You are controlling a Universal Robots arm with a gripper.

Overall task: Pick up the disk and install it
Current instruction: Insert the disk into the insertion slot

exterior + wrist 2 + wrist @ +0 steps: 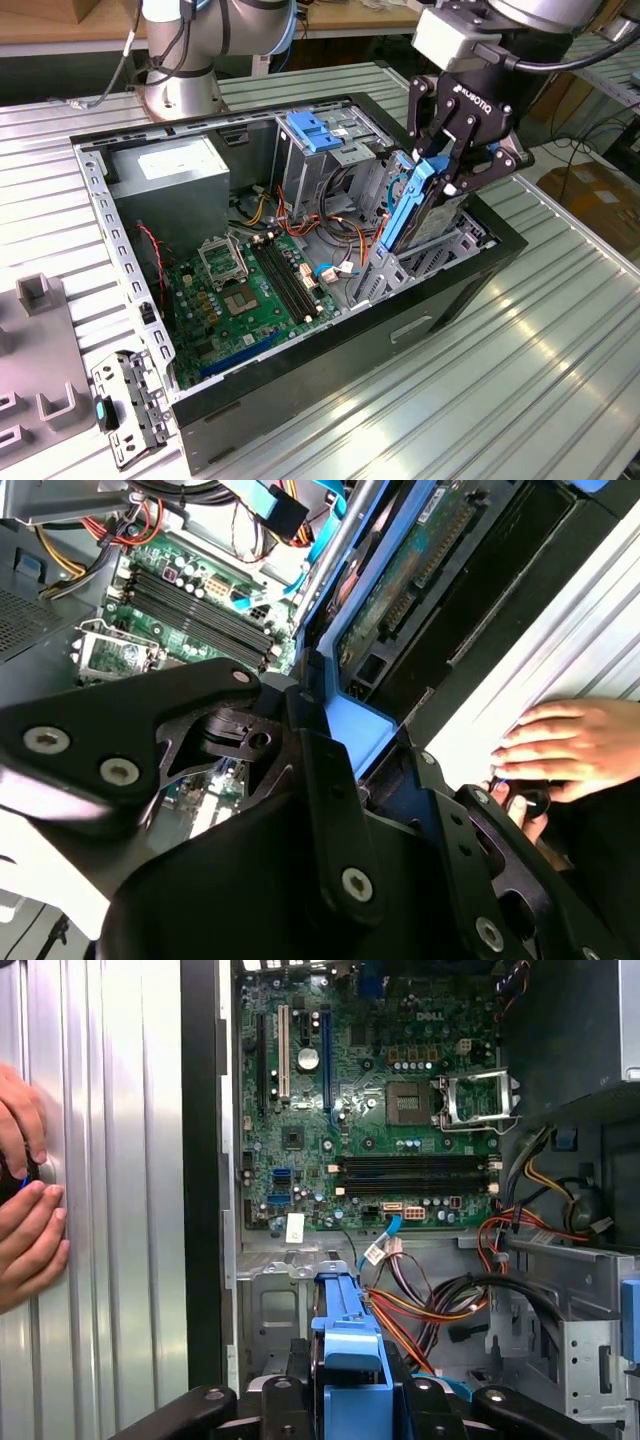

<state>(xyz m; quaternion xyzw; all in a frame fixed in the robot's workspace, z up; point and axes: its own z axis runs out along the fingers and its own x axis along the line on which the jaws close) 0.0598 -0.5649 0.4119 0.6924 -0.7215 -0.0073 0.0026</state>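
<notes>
Disk (405, 215), blue-railed and seemingly dark-bodied, stands edgewise, held by the gripper.

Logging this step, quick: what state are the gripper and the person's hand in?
Gripper: closed on the disk, held on edge.
Person's hand: resting on the table; whether it grips anything cannot be told.
</notes>
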